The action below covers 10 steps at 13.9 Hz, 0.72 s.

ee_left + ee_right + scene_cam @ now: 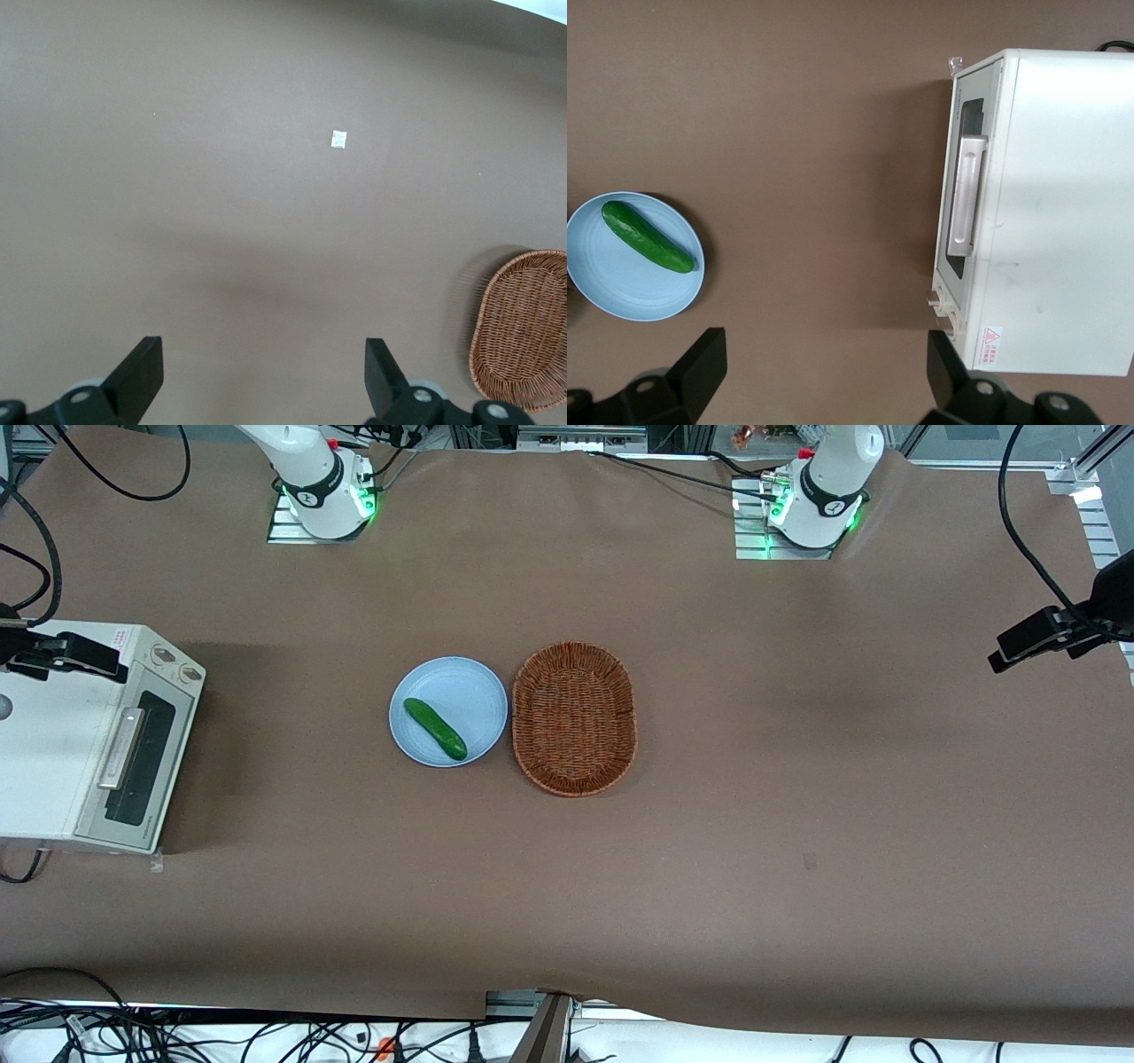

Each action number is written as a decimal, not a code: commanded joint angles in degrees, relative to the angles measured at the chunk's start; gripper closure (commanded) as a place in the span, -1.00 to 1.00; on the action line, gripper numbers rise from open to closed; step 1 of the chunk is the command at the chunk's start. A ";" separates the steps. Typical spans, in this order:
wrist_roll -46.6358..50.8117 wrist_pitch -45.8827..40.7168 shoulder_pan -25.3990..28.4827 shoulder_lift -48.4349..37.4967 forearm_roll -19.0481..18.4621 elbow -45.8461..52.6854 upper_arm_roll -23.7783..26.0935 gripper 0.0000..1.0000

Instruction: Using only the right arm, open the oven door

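Right gripper [819, 376] hangs high above the bare table, fingers spread, grasping nothing. Oven door [963, 195] shut, at the working arm's end of the table; silver handle [967, 192] untouched. Risk, as I judge it: fingers catch the knobs [940, 305] beside the door instead. Front view alone shows the basket [574, 718] touching the cucumber's [435, 728] plate [461, 686]; the gripper itself is at the left edge of that frame.

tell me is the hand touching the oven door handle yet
Apart. The right wrist view shows the hand open, hanging above the bare table with brown cloth between its fingers and the closed oven door's handle.
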 commanded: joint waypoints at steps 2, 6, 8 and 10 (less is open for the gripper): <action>-1.00 -0.50 -0.71 -0.43 1.04 -0.57 0.63 -1.00; -1.00 -0.50 -0.71 -0.16 0.96 -0.66 0.63 -1.00; -1.00 -0.50 -0.71 0.01 1.04 -0.66 0.63 -1.00; -1.08 -0.58 -0.71 0.10 1.04 -0.75 0.63 -1.00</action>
